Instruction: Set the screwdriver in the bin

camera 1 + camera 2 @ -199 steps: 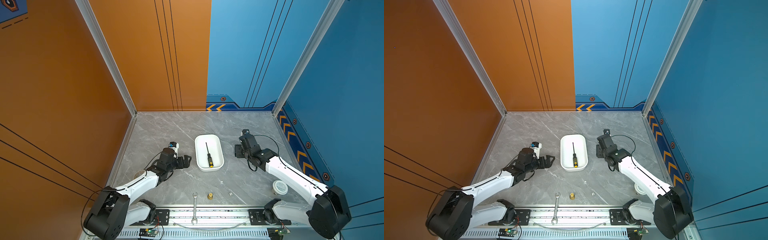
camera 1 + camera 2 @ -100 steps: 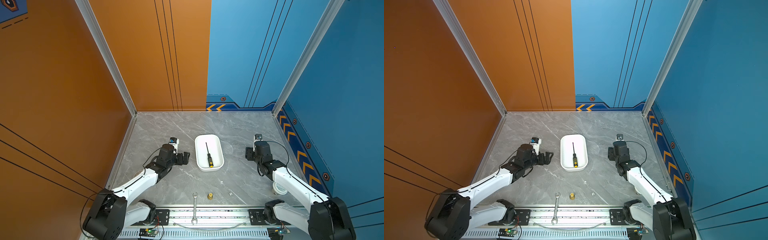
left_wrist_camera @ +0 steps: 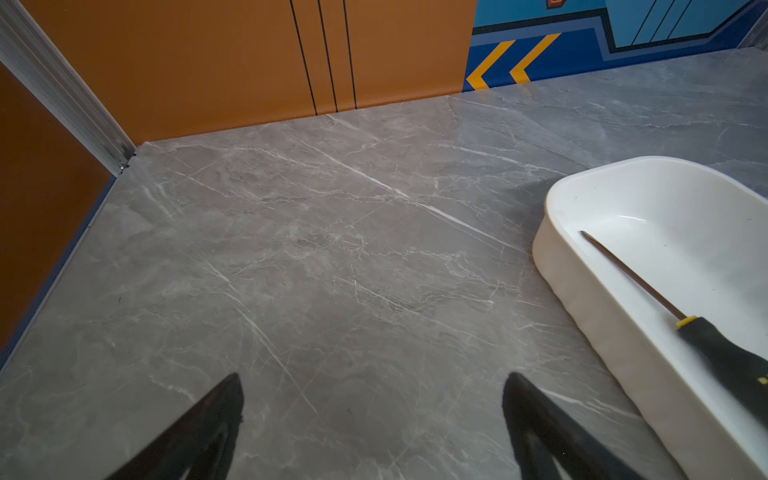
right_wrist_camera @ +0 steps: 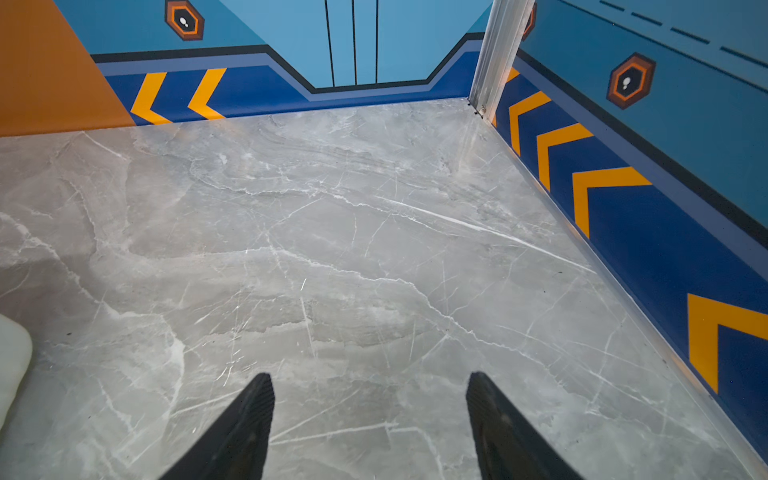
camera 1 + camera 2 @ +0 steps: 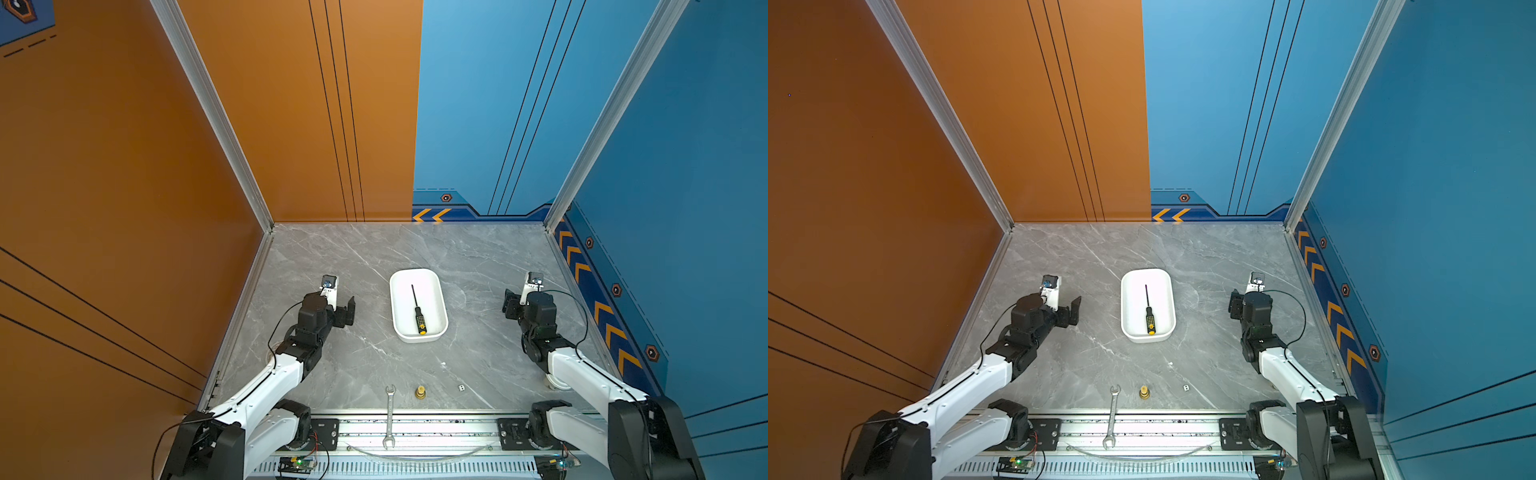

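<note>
**Q:** What was on the left?

**A:** A left arm with a smooth white shell and black joints reached over a grey counter veined white like marble. The left jaws were released and held nothing. In the left wrist view their tapered black fingers stood wide apart above bare counter.

**Q:** And in the middle?

**A:** At the front, a flat silver open-ended wrench lay partly on the counter and partly across a metal rail. Farther back sat the bin, a glossy white rounded-rectangle tray with low walls. The screwdriver lay flat inside it, lengthwise. Its thin dark shaft pointed toward the back wall. Its black handle, with yellow dots and a yellow cap, lay near the front wall. Just right of the wrench stood a small brass fitting, then a tiny white cube.

**Q:** And on the right?

**A:** The right arm, of the same build, was well apart from the bin. The right jaws were also released and empty. The right wrist view showed ribbed black fingers spread over bare counter, with a rounded white corner of the bin just in view.
</note>
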### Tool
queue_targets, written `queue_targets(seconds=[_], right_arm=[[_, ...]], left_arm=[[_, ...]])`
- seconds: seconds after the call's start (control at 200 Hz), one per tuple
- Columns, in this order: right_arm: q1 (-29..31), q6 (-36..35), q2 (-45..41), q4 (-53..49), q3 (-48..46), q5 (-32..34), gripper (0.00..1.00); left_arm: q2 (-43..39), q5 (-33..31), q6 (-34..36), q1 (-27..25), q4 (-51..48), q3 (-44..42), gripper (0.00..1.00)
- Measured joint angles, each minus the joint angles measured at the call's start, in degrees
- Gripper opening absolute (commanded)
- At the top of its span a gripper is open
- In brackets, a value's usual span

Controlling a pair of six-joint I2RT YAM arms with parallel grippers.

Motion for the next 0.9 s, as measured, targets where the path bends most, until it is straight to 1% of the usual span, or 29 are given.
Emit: queue_targets(seconds=[0.165, 0.29, 0.496, 0.666, 0.811, 0.901], right_arm=[[-1.1, -0.6, 4.9, 7.8, -1.4, -0.4, 0.72], [-1.8, -1.0, 9.0, 12.9, -1.5, -0.7, 0.72], [-2.1, -1.9, 14.0, 19.7, -1.6, -1.5, 0.72], [-2.1, -2.7, 19.7, 26.9, -2.3, -1.9, 0.72], [-1.6, -3.8, 22.7, 28.8, -2.3, -1.9, 0.72], [-1.4, -4.1, 23.0, 29.5, -2.3, -1.9, 0.72]], left_arm=[[2.1, 2.4, 1.1, 8.3, 8.3, -3.6, 0.98], [5.3, 3.8, 1.1, 11.0, 13.4, -5.6, 0.98], [11.9, 6.5, 1.1, 12.2, 20.1, -6.3, 0.98], [15.2, 8.7, 1.1, 12.4, 23.8, -6.1, 0.98], [17.7, 10.1, 1.7, 12.4, 26.1, -5.3, 0.98], [21.4, 11.1, 2.6, 12.4, 30.0, -4.7, 0.98]])
